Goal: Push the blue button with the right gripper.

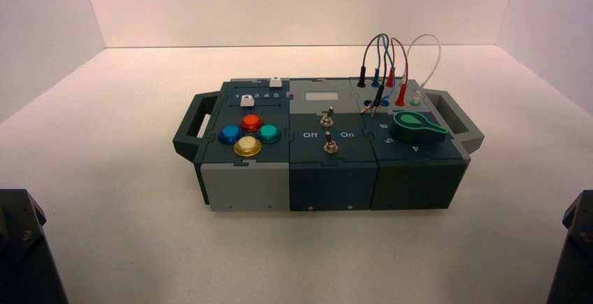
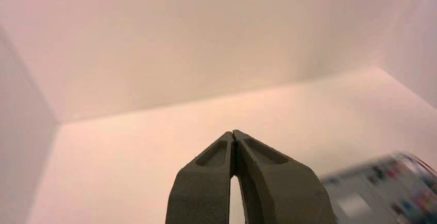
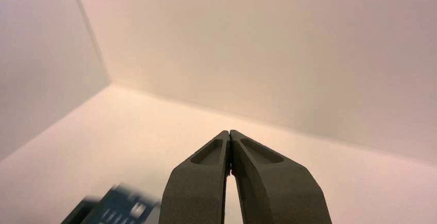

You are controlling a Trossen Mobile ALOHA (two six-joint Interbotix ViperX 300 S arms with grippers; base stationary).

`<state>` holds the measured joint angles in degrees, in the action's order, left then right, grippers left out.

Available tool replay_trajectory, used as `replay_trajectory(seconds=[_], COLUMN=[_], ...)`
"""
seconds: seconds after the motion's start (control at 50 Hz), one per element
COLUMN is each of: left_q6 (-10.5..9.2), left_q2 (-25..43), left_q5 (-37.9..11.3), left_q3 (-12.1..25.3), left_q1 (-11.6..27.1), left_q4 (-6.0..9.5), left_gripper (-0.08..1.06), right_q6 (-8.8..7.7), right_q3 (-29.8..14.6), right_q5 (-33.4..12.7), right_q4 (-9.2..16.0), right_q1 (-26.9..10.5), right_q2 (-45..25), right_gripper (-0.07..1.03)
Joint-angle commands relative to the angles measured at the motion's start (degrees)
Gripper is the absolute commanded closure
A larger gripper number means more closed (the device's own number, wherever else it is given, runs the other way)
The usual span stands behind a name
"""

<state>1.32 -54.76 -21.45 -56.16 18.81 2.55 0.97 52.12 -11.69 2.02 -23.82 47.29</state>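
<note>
On the white tabletop (image 1: 126,234), seen from above, the box (image 1: 329,171) sits in the middle with a dark handle at each end. Its left section carries four round buttons in a diamond: the blue button (image 1: 229,134) at the left, a red button (image 1: 252,122) at the far point, a teal button (image 1: 269,133) at the right and a yellow button (image 1: 247,146) nearest. Beyond them lie two white slider caps (image 1: 247,100). The middle section holds two toggle switches (image 1: 327,118) — one behind the other. On the right section are a green knob (image 1: 417,127) and, at the far edge, looping wires (image 1: 391,56) plugged into sockets. Nothing touches the blue button. Only dark corners of the two arms show, the left arm (image 1: 24,248) at the near left edge and the right arm (image 1: 575,251) at the near right edge, both well apart from the box.

In the left wrist view, the left tool (image 2: 233,135) has its fingers (image 2: 206,177) pressed together at the tips, holding nothing, above bare tabletop; a blurred part of the box shows beside it.

In the right wrist view, the right tool (image 3: 229,134) likewise has its fingers (image 3: 198,177) closed tip to tip and empty — a blurred corner of the box appears low at its side, the blue button not in sight there.
</note>
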Motion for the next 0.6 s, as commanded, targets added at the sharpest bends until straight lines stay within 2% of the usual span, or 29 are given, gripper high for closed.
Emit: replay_trajectory(seconds=[0.02,0.22,0.36,0.46,0.54,0.6], left_q6=[0.0,0.26,0.35,0.35,0.35,0.35], left_q2=[0.35,1.41,2.2,2.2,2.11,2.11], left_q5=[-7.38,-23.12,-28.56,-30.5,-32.34,-33.57], left_q3=[4.39,7.56,7.56,7.03,6.86,6.77], left_q1=[2.2,4.92,5.98,7.12,8.44,9.49], left_q4=[0.62,1.14,1.93,4.92,8.17,9.58], left_gripper=[1.01,1.01,1.01,1.01,1.01,1.01], right_q6=[0.18,-0.26,-0.7,-0.88,-1.23,-1.49], right_q3=[-4.13,-7.12,-8.88,-9.4,-9.84,-10.37], right_q5=[-5.54,-15.12,-20.74,-23.99,-26.1,-27.07], right_q4=[1.85,2.11,2.11,2.11,2.11,2.11], right_q1=[-1.41,-2.81,-4.04,-5.8,-7.82,-9.4], right_q2=[-2.72,-6.68,-9.4,-11.95,-14.15,-15.73], right_gripper=[0.99,0.99,0.99,0.99,0.99,0.99])
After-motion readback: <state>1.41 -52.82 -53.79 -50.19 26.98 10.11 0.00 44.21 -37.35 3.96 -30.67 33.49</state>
